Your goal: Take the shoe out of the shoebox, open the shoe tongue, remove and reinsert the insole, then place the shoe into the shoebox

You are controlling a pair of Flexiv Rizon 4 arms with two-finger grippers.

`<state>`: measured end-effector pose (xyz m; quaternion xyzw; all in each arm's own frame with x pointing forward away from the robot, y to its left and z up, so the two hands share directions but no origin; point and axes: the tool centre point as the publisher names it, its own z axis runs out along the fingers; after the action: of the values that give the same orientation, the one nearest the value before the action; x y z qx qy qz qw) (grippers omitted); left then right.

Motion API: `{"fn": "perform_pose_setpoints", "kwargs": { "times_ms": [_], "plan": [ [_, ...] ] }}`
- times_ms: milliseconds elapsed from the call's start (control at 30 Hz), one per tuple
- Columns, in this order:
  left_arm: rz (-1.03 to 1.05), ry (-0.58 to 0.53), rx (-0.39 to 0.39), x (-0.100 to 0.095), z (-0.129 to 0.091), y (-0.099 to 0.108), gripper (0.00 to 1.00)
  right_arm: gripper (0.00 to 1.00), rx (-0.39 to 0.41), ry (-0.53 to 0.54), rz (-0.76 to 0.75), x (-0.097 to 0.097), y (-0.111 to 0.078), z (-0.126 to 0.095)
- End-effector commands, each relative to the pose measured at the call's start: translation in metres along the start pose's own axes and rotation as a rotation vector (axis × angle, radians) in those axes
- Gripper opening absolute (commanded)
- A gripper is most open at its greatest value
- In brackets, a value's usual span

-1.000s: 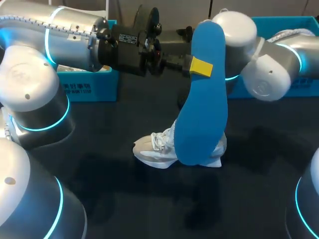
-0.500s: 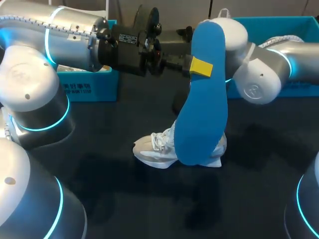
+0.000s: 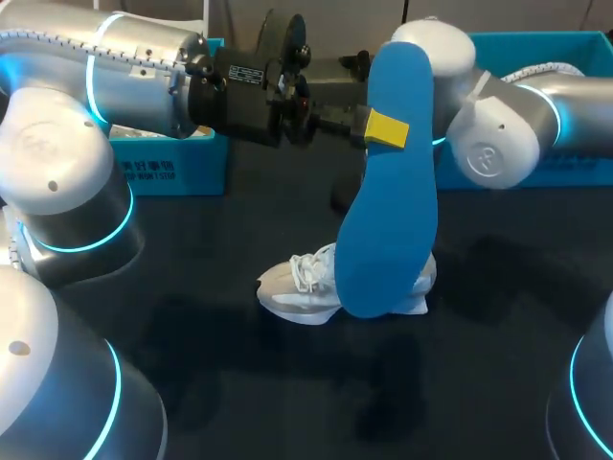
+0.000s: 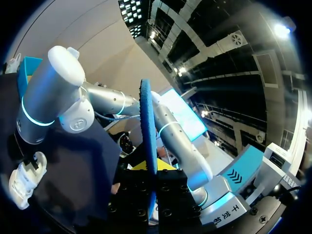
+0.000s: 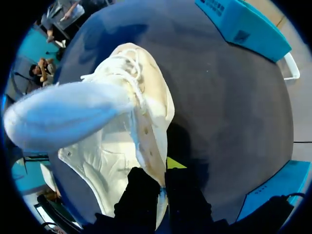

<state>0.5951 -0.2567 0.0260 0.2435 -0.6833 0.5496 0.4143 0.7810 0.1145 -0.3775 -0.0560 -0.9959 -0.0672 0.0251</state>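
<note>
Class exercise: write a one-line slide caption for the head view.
Left hand grips the blue insole upright over the white shoe on the dark table, right arm behind it.

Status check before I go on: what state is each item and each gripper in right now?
Insole: out of the shoe, held on end in the air.
Left gripper: shut on the insole.
Shoe: out of the box, resting on the table.
Right gripper: shut on the shoe's side wall.
</note>
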Motion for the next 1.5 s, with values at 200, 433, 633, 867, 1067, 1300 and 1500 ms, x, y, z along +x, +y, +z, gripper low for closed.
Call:
{"fn": "perform_pose_setpoints", "kwargs": {
  "times_ms": [200, 433, 633, 867, 1067, 1300, 1500],
  "plan": [
    [0.000, 0.000, -0.002, 0.000, 0.001, -0.001, 0.00, 0.00, -0.130, 0.124, 0.278, 0.021, -0.006, -0.028],
    [0.000, 0.000, -0.002, 0.000, 0.001, -0.001, 0.00, 0.00, -0.309, 0.145, 0.700, 0.039, 0.012, -0.034],
    [0.000, 0.000, -0.002, 0.000, 0.001, -0.001, 0.00, 0.00, -0.326, 0.138, 1.006, 0.050, 0.029, -0.038],
    [0.000, 0.000, -0.002, 0.000, 0.001, -0.001, 0.00, 0.00, -0.323, 0.111, 1.061, 0.053, 0.034, -0.046],
    [0.000, 0.000, -0.002, 0.000, 0.001, -0.001, 0.00, 0.00, -0.323, 0.111, 1.061, 0.053, 0.034, -0.046],
    [0.000, 0.000, -0.002, 0.000, 0.001, -0.001, 0.00, 0.00, -0.323, 0.111, 1.061, 0.053, 0.034, -0.046],
    [0.000, 0.000, -0.002, 0.000, 0.001, -0.001, 0.00, 0.00, -0.284, 0.116, 1.102, 0.057, 0.031, -0.042]
  ]
}}
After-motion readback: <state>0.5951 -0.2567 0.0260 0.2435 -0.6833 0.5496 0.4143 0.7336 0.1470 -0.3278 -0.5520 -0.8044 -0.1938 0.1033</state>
